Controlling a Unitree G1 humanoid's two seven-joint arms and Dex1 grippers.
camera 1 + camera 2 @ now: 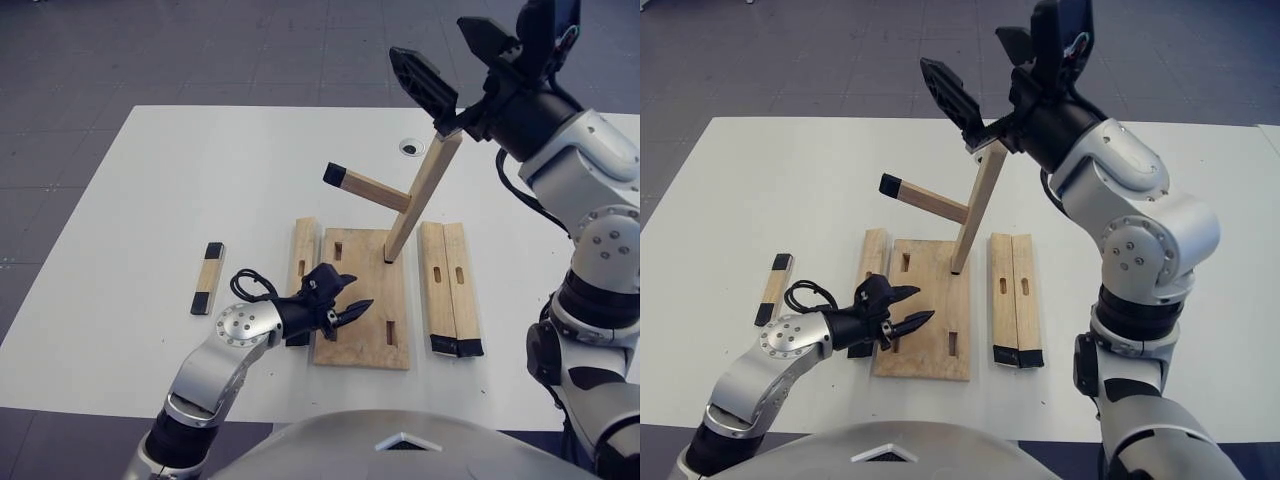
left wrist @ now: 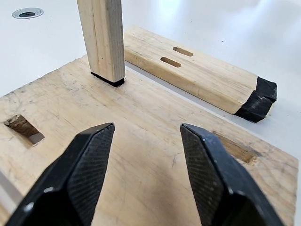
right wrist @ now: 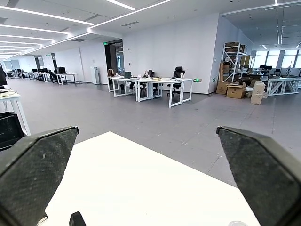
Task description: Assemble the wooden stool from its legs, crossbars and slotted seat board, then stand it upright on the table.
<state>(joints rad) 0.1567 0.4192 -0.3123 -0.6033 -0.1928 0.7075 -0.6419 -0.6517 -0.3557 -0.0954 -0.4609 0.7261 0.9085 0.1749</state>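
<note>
The slotted seat board (image 1: 362, 318) lies flat near the table's front. One wooden leg (image 1: 420, 195) stands tilted in the board's far right slot. A black-tipped crossbar (image 1: 370, 187) sticks out from that leg to the left. My right gripper (image 1: 455, 65) hovers open at the leg's top end, and nothing sits between its fingers (image 3: 33, 174). My left gripper (image 1: 345, 305) is open low over the board's left edge. In the left wrist view that gripper (image 2: 148, 129) points at the standing leg (image 2: 103, 40) across the board (image 2: 141, 160).
Two legs (image 1: 450, 288) with black ends lie side by side right of the board. Another leg (image 1: 302, 258) lies along its left edge. A short crossbar (image 1: 208, 278) rests farther left. A round grommet (image 1: 411, 147) sits at the back of the white table (image 1: 150, 200).
</note>
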